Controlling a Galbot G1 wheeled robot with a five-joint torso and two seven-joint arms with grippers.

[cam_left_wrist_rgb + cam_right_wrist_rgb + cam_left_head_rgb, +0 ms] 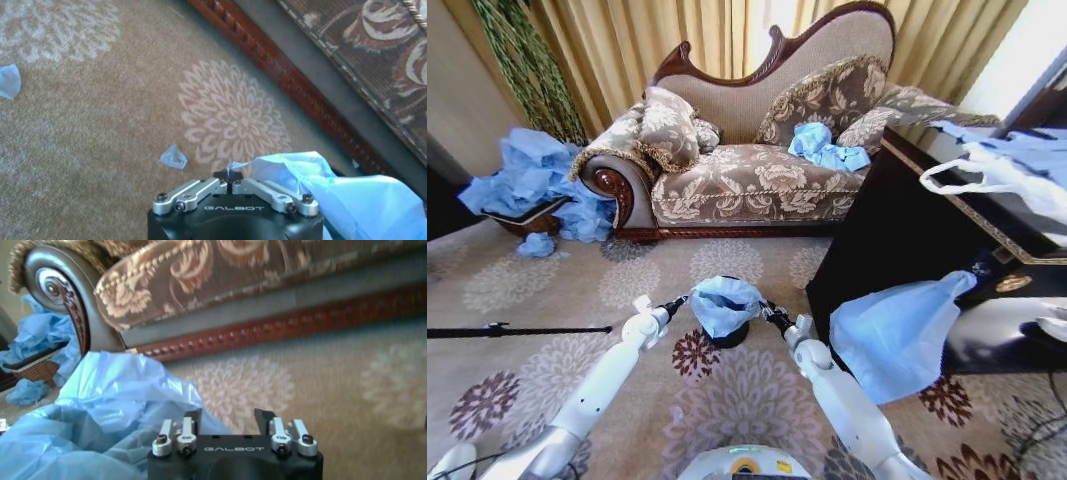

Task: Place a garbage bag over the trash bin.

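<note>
The light-blue garbage bag (724, 302) is draped over the top of the small black trash bin (727, 337) on the carpet right in front of me; just the bin's lower part shows under it. My left gripper (679, 302) is at the bag's left edge. In the left wrist view this gripper (230, 176) is shut, pinching the rim of the garbage bag (333, 192). My right gripper (770, 313) is at the bag's right side. In the right wrist view it (228, 416) stands open beside the crinkled garbage bag (113, 405), with carpet showing between its fingers.
An ornate sofa (757, 180) stands behind the bin with a blue bag (822, 145) on its seat. A heap of blue bags (532, 185) lies at the left. A black table (907, 230) on the right carries a white handled bag (992, 175) and a hanging blue bag (897, 335). A black rod (517, 329) lies on the floor.
</note>
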